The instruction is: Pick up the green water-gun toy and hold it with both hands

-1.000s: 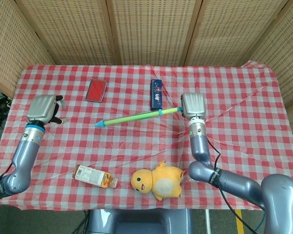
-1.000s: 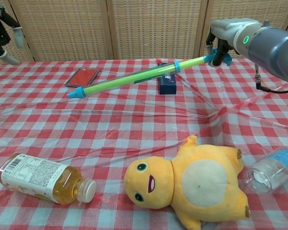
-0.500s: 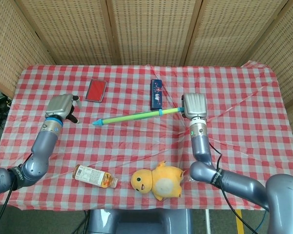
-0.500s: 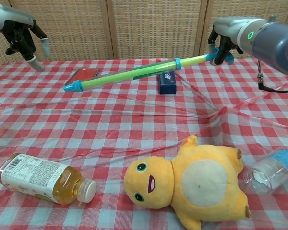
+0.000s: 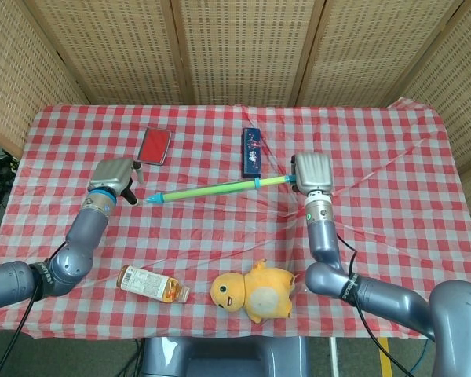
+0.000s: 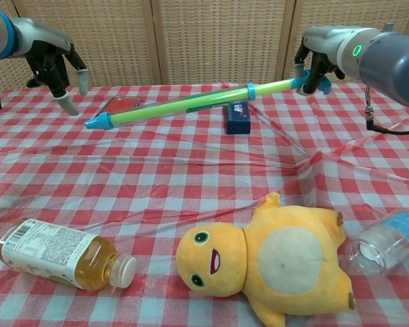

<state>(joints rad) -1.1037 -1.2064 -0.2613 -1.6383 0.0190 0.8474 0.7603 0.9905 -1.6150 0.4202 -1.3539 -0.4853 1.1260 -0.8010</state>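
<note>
The green water-gun toy (image 5: 212, 189) (image 6: 191, 103) is a long green tube with blue ends, lifted off the checkered cloth and slanting down to the left. My right hand (image 5: 312, 171) (image 6: 318, 58) grips its right blue end. My left hand (image 5: 116, 176) (image 6: 54, 65) hovers just left of the tube's blue tip (image 6: 99, 122), fingers spread and pointing down, a small gap away and holding nothing.
A red case (image 5: 155, 145) and a blue box (image 5: 252, 151) lie behind the toy. Near the front edge are a tea bottle (image 5: 151, 284), a yellow plush (image 5: 253, 289) and, in the chest view, a clear bottle (image 6: 385, 243). Wicker screens close the back.
My left hand has moved right and inward from the table's left side to just beside the toy's blue tip. The toy's tip has risen slightly. My right hand kept its hold.
</note>
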